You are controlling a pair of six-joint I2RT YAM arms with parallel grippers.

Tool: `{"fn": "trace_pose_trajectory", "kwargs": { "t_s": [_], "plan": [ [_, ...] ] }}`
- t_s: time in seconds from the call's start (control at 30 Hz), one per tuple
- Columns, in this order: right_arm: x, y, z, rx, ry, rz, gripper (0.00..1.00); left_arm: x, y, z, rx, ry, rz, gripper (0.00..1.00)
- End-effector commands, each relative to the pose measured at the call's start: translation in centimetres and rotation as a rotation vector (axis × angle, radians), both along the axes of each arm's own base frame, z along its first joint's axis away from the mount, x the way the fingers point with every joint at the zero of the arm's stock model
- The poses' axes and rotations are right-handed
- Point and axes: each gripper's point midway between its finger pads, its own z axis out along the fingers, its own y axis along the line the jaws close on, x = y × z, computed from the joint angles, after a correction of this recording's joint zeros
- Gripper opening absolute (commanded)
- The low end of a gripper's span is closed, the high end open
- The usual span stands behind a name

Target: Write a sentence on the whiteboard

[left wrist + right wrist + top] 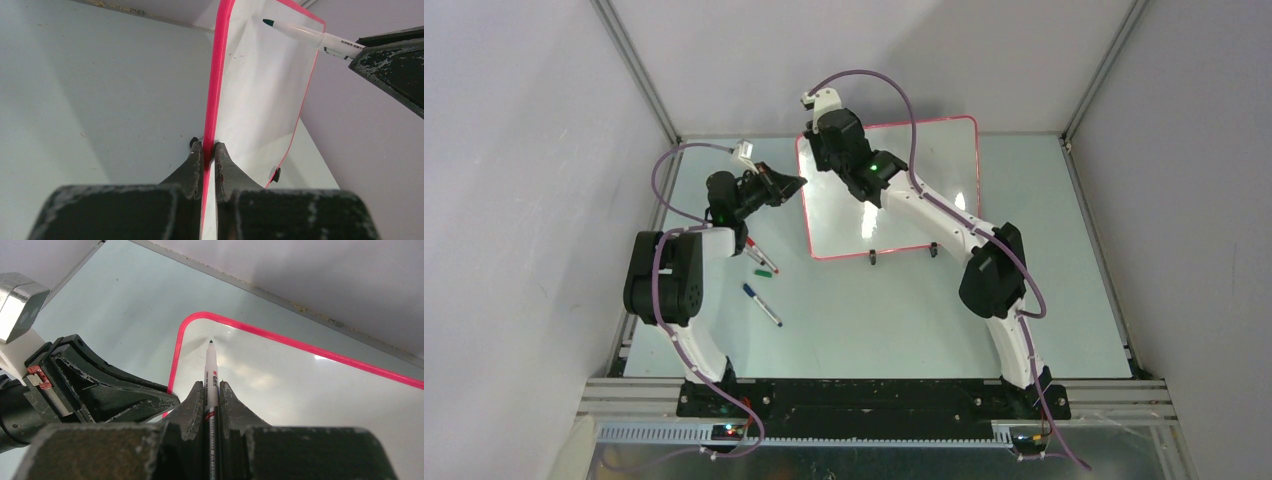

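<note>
Whiteboard (854, 225) stands on its long edge, face toward the marker (211, 375)

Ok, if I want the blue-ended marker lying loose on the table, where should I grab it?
Probably mid-barrel on the blue-ended marker, coming straight down, jaws turned across its diagonal length. It lies flat on the table, clear of the other markers.

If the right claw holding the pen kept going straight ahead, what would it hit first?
Probably the whiteboard: the marker in the right gripper points at its face near a corner; gap unclear.
</note>
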Motion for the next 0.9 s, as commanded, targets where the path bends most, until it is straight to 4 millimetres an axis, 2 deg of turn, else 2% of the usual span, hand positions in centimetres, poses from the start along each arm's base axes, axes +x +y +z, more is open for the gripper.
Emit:
{"fn": "trace_pose_trajectory", "kwargs": {
  "t_s": [0.0, 0.87],
  "plan": [
    [0.58, 0.53, 3.06, 0.05, -0.075, -0.014, 0.0, 0.44, -0.32, 1.54, 0.013, -0.052, 0.0, 0.0],
    [1.07, 1.01, 2.4, 0.037, -0.084, -0.024, 0.0, 0.03, -0.72, 2.03, 0.004, -0.074, -0.021, 0.0]
  ]
}}
